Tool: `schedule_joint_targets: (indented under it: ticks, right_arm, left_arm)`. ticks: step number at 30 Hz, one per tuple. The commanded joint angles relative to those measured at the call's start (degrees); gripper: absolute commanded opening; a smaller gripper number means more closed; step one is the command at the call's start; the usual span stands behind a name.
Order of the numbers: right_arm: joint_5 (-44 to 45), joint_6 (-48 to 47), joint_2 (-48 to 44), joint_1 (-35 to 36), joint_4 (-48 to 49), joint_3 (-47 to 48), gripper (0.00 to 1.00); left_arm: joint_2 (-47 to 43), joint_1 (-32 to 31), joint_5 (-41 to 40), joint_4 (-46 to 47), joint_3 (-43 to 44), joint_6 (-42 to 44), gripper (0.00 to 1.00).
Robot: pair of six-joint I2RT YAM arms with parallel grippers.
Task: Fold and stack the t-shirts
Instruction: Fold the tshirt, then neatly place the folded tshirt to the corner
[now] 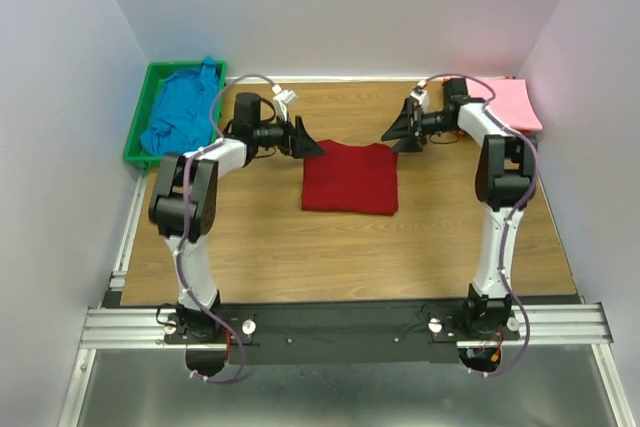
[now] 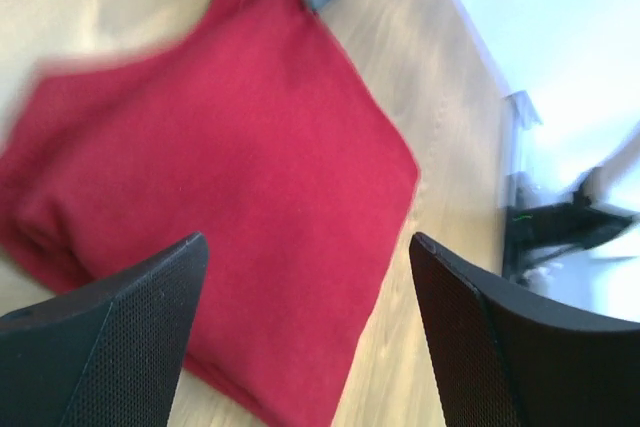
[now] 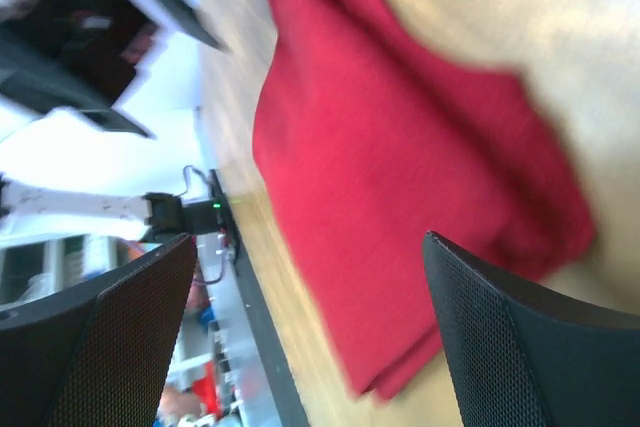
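A dark red t-shirt [image 1: 350, 178] lies folded into a flat rectangle at the middle of the wooden table; both wrist views look down on it [image 2: 220, 187] [image 3: 410, 177]. My left gripper [image 1: 306, 141] hovers open just off its far left corner, holding nothing. My right gripper [image 1: 398, 131] hovers open off its far right corner, also holding nothing. A bright blue t-shirt [image 1: 183, 110] lies crumpled in the green bin at the far left. A light pink t-shirt [image 1: 514, 103] lies flat at the far right corner.
The green plastic bin [image 1: 136, 134] stands against the left wall. An orange edge [image 1: 505, 79] shows behind the pink shirt. White walls close the table on three sides. The black arm-base rail [image 1: 340, 322] runs along the near edge.
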Motion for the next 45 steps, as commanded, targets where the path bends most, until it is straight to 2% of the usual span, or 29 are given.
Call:
schedule_joint_targets:
  ticks: [1, 2, 4, 5, 6, 7, 8, 9, 11, 14, 15, 19, 26, 32, 34, 36, 37, 39, 42, 45]
  right_arm:
    - [12.3, -1.2, -17.2, -0.5, 0.4, -4.6, 1.0]
    - [15.4, -1.2, -19.7, -0.5, 0.5, -6.2, 1.0]
    - [22.5, -1.1, -25.2, -0.6, 1.2, -12.0, 1.0]
    - [24.7, -0.6, -26.8, -0.6, 1.6, -14.5, 1.0]
    - [26.4, 0.1, -28.3, -0.7, 2.5, -17.0, 1.0]
    - [27.6, 1.4, -29.7, -1.1, 3.1, -21.5, 1.0]
    - [28.5, 2.1, -31.9, -1.3, 3.4, -23.7, 1.0]
    - [29.4, 3.0, -33.0, -1.3, 4.3, -25.5, 1.0]
    - [30.3, 5.0, -34.8, -1.3, 4.9, -30.7, 1.0]
    - [33.0, 7.7, -36.2, -3.1, 6.9, -36.3, 1.0]
    - [33.0, 9.3, -37.2, -4.3, 8.4, -37.6, 1.0]
    - [30.3, 13.1, -38.6, -7.1, 12.0, -44.1, 1.0]
    - [28.8, 16.8, -36.2, -7.9, 13.1, -46.0, 1.0]
    - [28.6, 20.5, -34.1, -7.9, 15.3, -48.7, 1.0]
    - [27.1, 21.3, -33.0, -7.9, 16.6, -49.6, 1.0]
    - [25.8, 21.6, -32.1, -7.9, 17.8, -50.9, 1.0]
    - [24.4, 22.4, -31.4, -7.9, 19.7, -51.5, 1.0]
    - [22.3, 23.6, -30.9, -7.9, 22.0, -53.3, 1.0]
    - [19.3, 27.5, -30.1, -7.9, 29.6, -56.6, 0.98]
    - [18.1, 30.8, -29.0, -7.6, 34.7, -58.4, 0.97]
  left_arm:
    - [-12.7, -2.0, -12.7, -17.7, 1.9, 27.1, 0.89]
    - [-16.2, -4.0, -15.1, -21.3, 1.5, 35.3, 0.89]
    - [-19.6, -7.1, -23.2, -23.2, -0.3, 42.2, 0.89]
    - [-22.6, -10.7, -25.5, -24.8, -1.0, 49.8, 0.89]
    - [-24.0, -13.6, -28.9, -24.9, -3.0, 52.7, 0.89]
    - [-25.0, -16.2, -35.8, -24.9, -4.2, 56.4, 0.89]
    - [-26.9, -21.8, -38.3, -25.2, -6.5, 62.9, 0.89]
    - [-27.6, -24.5, -40.7, -25.3, -7.9, 66.3, 0.89]
    - [-28.7, -29.8, -48.0, -23.1, -10.4, 69.9, 0.89]
    - [-26.7, -37.3, -53.0, -20.6, -12.6, 73.5, 0.81]
    - [-24.9, -40.3, -54.7, -19.8, -13.1, 74.4, 0.75]
    - [-19.3, -45.5, -59.0, -14.4, -13.8, 76.4, 0.61]
    - [-10.2, -47.2, -60.5, -11.6, -9.8, 76.9, 0.57]
    - [-4.5, -47.4, -61.5, -10.0, -6.0, 78.5, 0.49]
    - [-2.9, -47.4, -61.5, -9.5, -5.3, 79.6, 0.41]
    - [-2.4, -47.3, -61.3, -9.6, -4.7, 79.6, 0.25]
    - [-2.6, -46.9, -59.6, -9.8, -4.1, 79.4, 0.22]
    - [-3.0, -46.0, -57.3, -10.8, -3.5, 78.7, 0.1]
    - [-3.7, -44.4, -52.0, -13.7, -0.2, 76.8, 0.01]
    - [-4.1, -42.1, -48.4, -16.0, 2.5, 74.0, 0.0]
